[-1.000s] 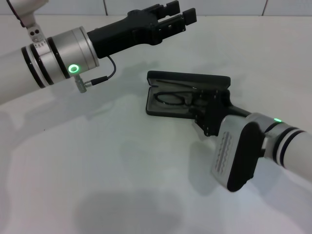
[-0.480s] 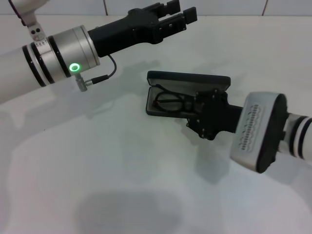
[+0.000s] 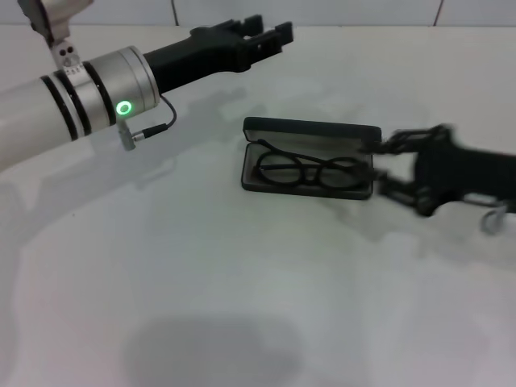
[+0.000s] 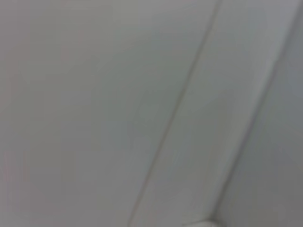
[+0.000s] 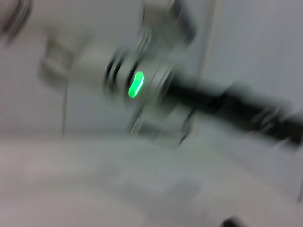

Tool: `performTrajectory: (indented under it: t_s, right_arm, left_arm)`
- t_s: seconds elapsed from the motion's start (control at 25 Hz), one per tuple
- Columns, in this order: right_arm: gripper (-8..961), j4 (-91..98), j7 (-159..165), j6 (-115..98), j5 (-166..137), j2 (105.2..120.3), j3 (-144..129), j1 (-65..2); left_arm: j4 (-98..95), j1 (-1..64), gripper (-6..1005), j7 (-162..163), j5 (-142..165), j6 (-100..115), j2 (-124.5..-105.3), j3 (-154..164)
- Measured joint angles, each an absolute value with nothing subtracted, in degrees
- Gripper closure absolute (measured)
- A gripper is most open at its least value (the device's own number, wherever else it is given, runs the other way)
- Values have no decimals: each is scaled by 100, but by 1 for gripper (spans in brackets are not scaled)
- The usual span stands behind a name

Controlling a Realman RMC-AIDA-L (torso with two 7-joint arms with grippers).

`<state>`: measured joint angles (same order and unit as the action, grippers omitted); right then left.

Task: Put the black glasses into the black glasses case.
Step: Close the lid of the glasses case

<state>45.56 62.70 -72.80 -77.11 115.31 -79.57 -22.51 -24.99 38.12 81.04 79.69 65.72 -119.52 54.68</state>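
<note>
Okay, thin black-framed glasses [image 3: 310, 171] lie inside the open matte black hinged case [image 3: 310, 159], just left of my right claw [image 3: 385, 168] (blurred, can't tell its fingers); left claw [image 3: 270, 34] moves beyond, apart.

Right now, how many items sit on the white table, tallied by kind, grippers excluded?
Thin black-framed glasses, lying inside the case: 1
Flat matte black hinged glasses case, lid open: 1
Total: 2
</note>
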Motion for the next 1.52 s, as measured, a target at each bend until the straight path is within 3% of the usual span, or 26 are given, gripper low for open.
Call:
performTrajectory:
  t_s: [0.28,0.48,1.12,1.52]
  right_arm:
    - [480,3095,6313,-8551,-7718,11287,-5818,-2430]
    - [459,3141,6288,-8515,-7709,11521,-4970,-2183]
    - [160,3056,6304,-8600,-7744,11540,-4992,-2188]
    - [160,3049,6311,-8665,-7754,11540,-5069,-2193]
  left_arm:
    - [-2490,3961,356,8349,8587,5758,-11949,5675]
    - [-2514,4228,356,8874,9471,5575,-11953,5836]
    - [-2415,4404,356,8958,9329,5450,-12036,6336]
    - [-2288,4438,356,9024,9190,5255,-12033,6816]
